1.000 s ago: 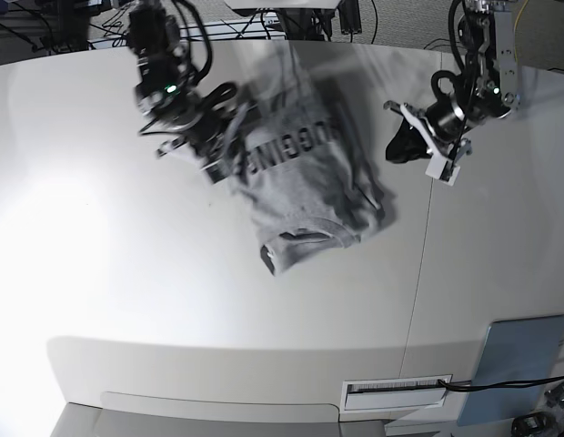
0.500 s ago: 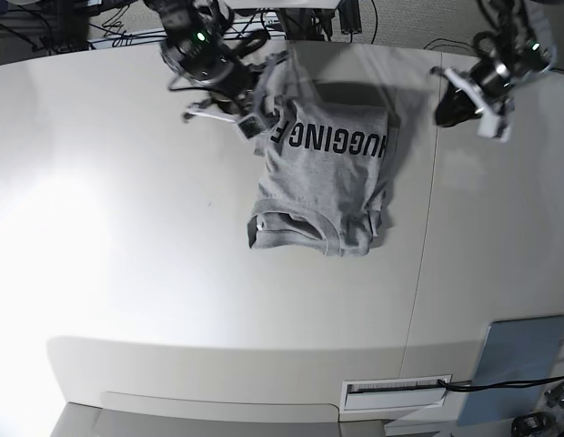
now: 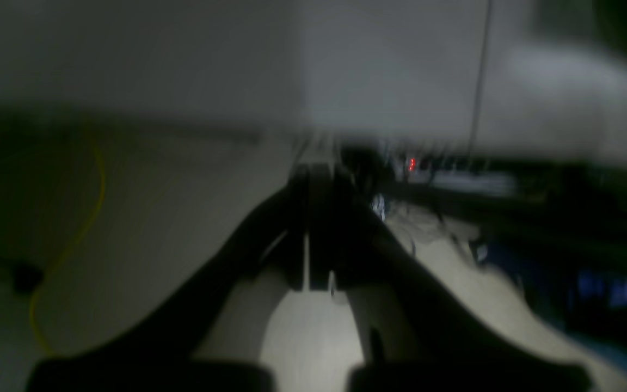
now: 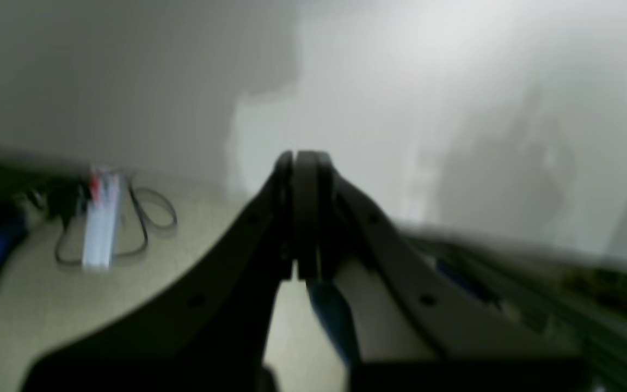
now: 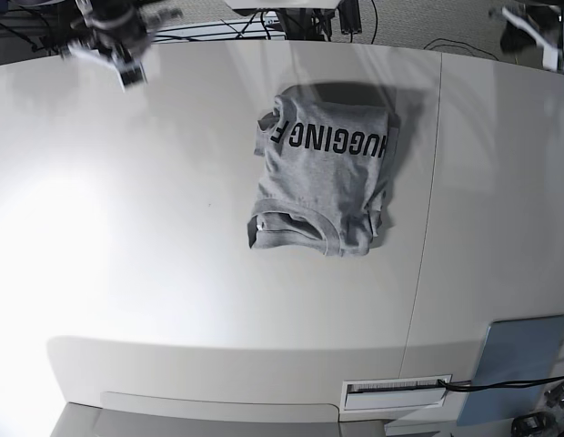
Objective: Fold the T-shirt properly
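Note:
The T-shirt (image 5: 323, 173) lies folded on the white table (image 5: 127, 237), a heather-grey rectangle with black block lettering on top and its ribbed neckline toward the near edge. No gripper touches it. My right gripper (image 5: 125, 66) is blurred at the far left corner of the table, well away from the shirt. My left gripper (image 5: 535, 35) is at the far right corner, partly cut off by the frame. In the left wrist view the left gripper (image 3: 313, 170) is shut and holds nothing. The right gripper (image 4: 300, 159) is likewise shut on nothing. Neither wrist view shows the shirt.
A seam (image 5: 432, 200) runs down the table right of the shirt. A blue-grey pad (image 5: 518, 364) and a white labelled slot (image 5: 396, 391) sit at the near right edge. Cables (image 5: 255, 23) lie behind the table; a white power strip (image 4: 101, 218) lies on the floor.
Both arms have pulled back from the shirt to the table's far corners. The right gripper left the shirt's upper left edge. The shirt has stayed flat and still since half a second ago.

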